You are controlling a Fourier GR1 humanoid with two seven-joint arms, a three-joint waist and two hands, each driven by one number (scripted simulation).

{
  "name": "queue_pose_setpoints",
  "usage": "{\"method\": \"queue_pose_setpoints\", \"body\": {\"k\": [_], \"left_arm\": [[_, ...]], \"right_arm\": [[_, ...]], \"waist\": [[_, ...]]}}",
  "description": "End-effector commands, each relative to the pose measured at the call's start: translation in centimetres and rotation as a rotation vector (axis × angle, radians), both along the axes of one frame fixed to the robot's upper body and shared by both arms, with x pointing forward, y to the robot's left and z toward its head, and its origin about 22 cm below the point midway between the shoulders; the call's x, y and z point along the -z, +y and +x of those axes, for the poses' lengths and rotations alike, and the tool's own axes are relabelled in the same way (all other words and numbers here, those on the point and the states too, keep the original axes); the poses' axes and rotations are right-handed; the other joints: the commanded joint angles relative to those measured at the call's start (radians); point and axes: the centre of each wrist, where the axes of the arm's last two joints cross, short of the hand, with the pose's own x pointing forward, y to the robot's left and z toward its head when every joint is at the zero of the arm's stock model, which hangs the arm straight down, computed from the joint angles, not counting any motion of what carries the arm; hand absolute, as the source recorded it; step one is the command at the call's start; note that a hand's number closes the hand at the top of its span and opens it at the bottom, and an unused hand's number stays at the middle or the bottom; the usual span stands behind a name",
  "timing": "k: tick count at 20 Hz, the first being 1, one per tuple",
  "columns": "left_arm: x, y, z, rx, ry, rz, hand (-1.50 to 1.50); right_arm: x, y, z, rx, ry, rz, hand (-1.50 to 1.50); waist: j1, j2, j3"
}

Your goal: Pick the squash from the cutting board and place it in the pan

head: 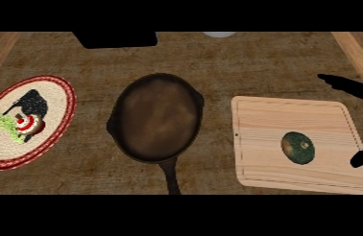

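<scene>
One hand (342, 83) shows, the right, as black fingers coming in from the 3 o'clock edge, pointing toward 9 o'clock above the top right corner of the cutting board (269, 134). A second black tip shows at the 4 o'clock edge, over the board's right rim, probably the thumb of the same hand. Fingers look straight and spread wide, holding nothing. No contact with the squash (297, 147); it sits to the left of the two black tips, apart from both. Left hand does not show.

Squash: dark green, round, lies near the middle of the board, toward the 4 o'clock side of the view. Pale spot shows on its top.

Cutting board: light wood, rounded corners, groove running just inside the rim, flat on the desk (234, 62). Carries only the squash.

Pan (156, 117): dark, brownish inside, at centre view, just beside the board's left edge but apart from it. Handle points to 6 o'clock and runs out of the lower edge. Nothing in it.

Plate (60, 93): red-rimmed, woven-looking, at 9 o'clock, cut by the left edge, well apart from the pan. Small dark, green and red-white items on it; cannot tell what they are.

Black box (117, 38) at 11 o'clock on the far edge; pale round object (218, 34) at 12 o'clock, mostly cut off.
</scene>
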Motion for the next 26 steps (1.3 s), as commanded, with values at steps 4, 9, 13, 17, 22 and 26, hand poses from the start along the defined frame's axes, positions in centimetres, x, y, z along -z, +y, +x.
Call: {"method": "queue_pose_setpoints", "body": {"k": [4,9,13,17,22,26], "left_arm": [[-3.1,-4.2,8.5,0.17,-0.401,-0.116,0.0],[-3.3,-4.1,8.9,0.151,-0.391,-0.12,0.0],[-3.2,-3.9,9.0,0.153,-0.385,-0.112,0.0],[-3.5,-4.4,9.3,0.157,-0.401,-0.122,0.0],[-3.3,-4.0,9.7,0.172,-0.389,-0.118,0.0],[-2.7,-4.5,9.3,0.156,-0.382,-0.119,0.0]], "right_arm": [[-0.8,2.0,0.7,-0.048,0.094,-0.123,-1.5],[-0.7,3.6,0.5,-0.108,0.165,-0.283,-1.5],[0.5,4.6,0.5,-0.117,0.222,-0.337,-1.5],[0.5,5.5,0.7,-0.132,0.248,-0.377,-1.5],[1.0,7.5,1.1,-0.144,0.255,-0.408,-1.5],[2.4,8.4,0.7,-0.119,0.296,-0.47,-1.5]], "waist": [[-0.003,0.006,-0.016],[-0.012,0.004,-0.016],[-0.005,0.006,-0.015],[-0.012,0.004,-0.015],[-0.005,0.005,-0.016],[-0.01,-0.002,-0.015]]}}
